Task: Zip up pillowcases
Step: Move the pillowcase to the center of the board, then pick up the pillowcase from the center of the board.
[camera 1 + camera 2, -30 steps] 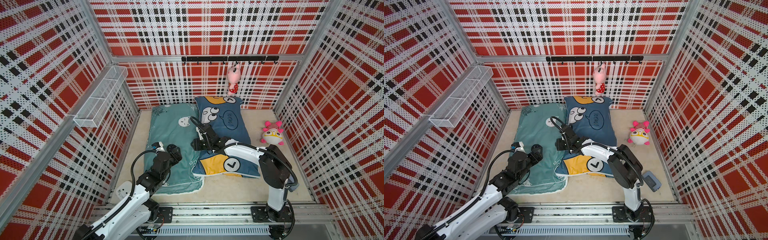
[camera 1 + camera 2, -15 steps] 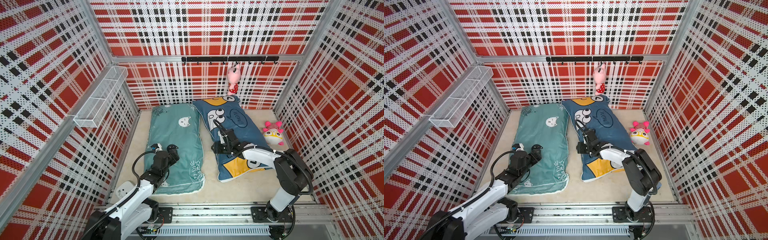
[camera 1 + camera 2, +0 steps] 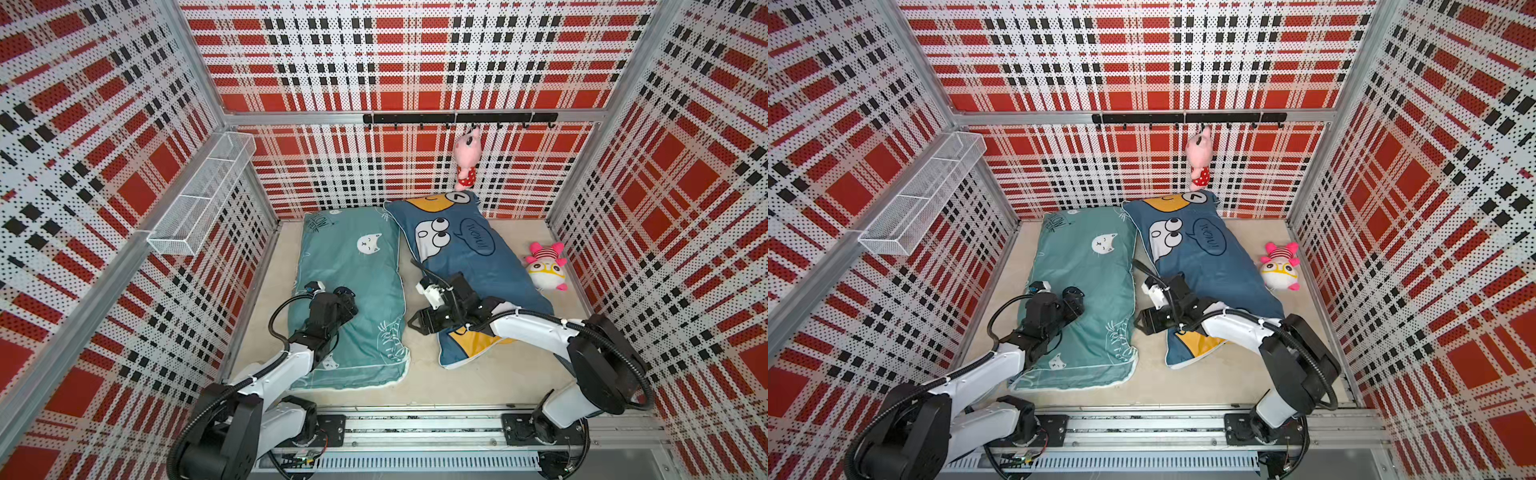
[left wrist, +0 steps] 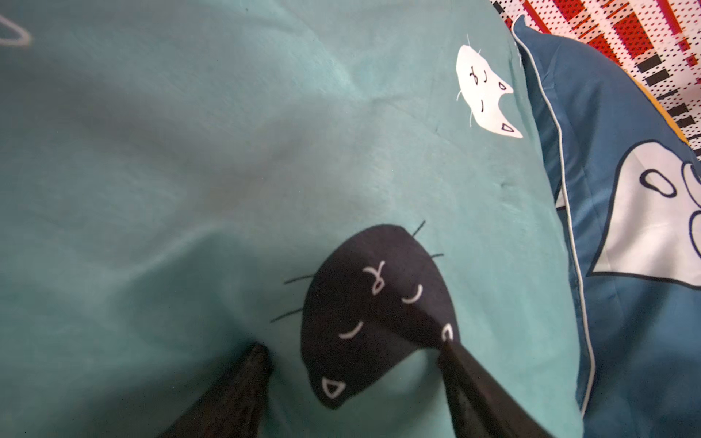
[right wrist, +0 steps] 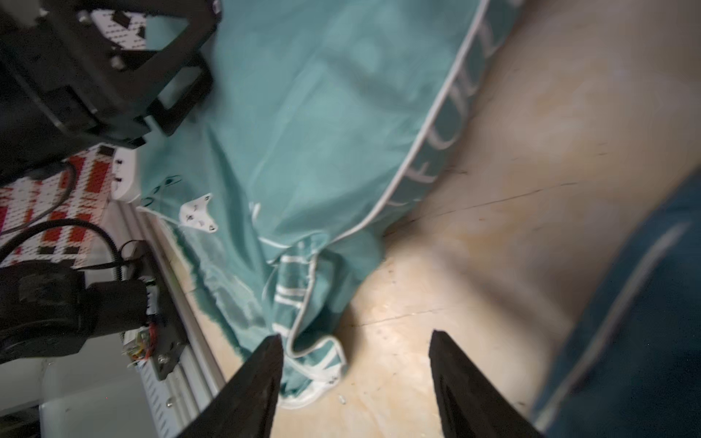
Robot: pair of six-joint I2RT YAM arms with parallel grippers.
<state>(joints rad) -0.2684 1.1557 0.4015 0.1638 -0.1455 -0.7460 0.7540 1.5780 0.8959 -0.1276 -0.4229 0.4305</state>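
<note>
Pillowcases lie on the floor (image 3: pixel 415 382), teal pillowcase (image 3: pixel 353 266) left of blue pillowcase (image 3: pixel 469 257). We find the left gripper (image 4: pixel 352 347) spread over the teal one, the right gripper (image 5: pixel 356 335) spread and empty over bare floor between them. We judge both soft, light, apt to bunch; pinch the piped edge.

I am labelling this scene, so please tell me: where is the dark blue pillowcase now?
In a top view, the dark blue pillowcase lies slanted on the floor's right side, between the teal pillowcase and the striped plush toy.
</note>
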